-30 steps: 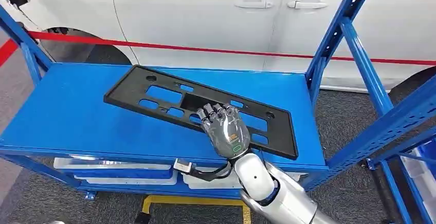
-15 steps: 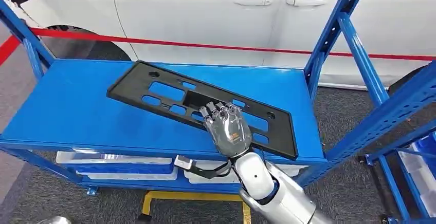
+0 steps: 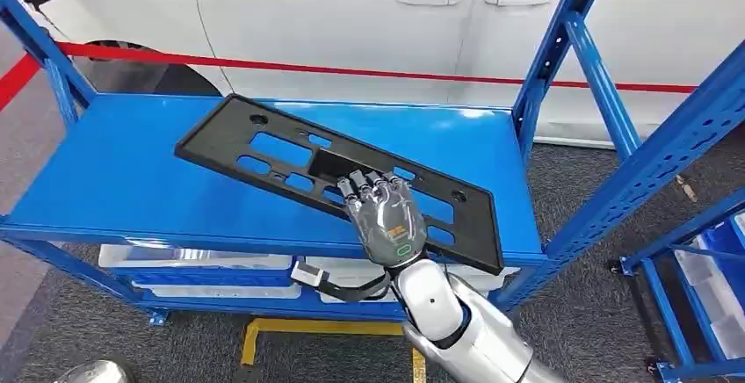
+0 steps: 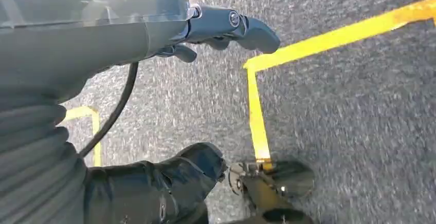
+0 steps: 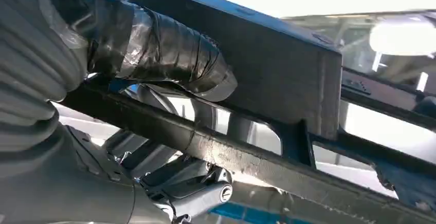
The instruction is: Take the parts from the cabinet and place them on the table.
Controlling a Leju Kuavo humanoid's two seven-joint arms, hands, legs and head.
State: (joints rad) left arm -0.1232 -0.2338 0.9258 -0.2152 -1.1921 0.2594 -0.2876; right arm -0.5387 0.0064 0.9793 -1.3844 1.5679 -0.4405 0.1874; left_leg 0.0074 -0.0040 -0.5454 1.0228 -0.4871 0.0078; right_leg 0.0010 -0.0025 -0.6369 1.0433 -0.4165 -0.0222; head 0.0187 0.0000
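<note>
A long black plastic panel point(image 3: 224, 135) with several cut-outs lies slantwise over the blue shelf top point(image 3: 114, 172). Its near right corner juts slightly past the shelf's front edge. My right hand point(image 3: 391, 220) grips the panel's near edge, fingers on top. In the right wrist view the tape-wrapped thumb point(image 5: 169, 54) presses against the panel point(image 5: 267, 54). My left hand point(image 4: 103, 29) hangs over the grey floor, and its fingers point(image 4: 247, 29) hold nothing.
A white car point(image 3: 334, 14) and a red tape line point(image 3: 351, 74) stand behind the shelf. Blue uprights point(image 3: 553, 58) and a slanted blue beam point(image 3: 668, 155) rise at the right. White bins point(image 3: 193, 264) sit under the shelf top. Yellow floor marking point(image 3: 325, 326) lies below.
The camera has shifted, moving the whole scene up and left. Relative to the shelf, the panel has slid a little toward me with my right hand on it.
</note>
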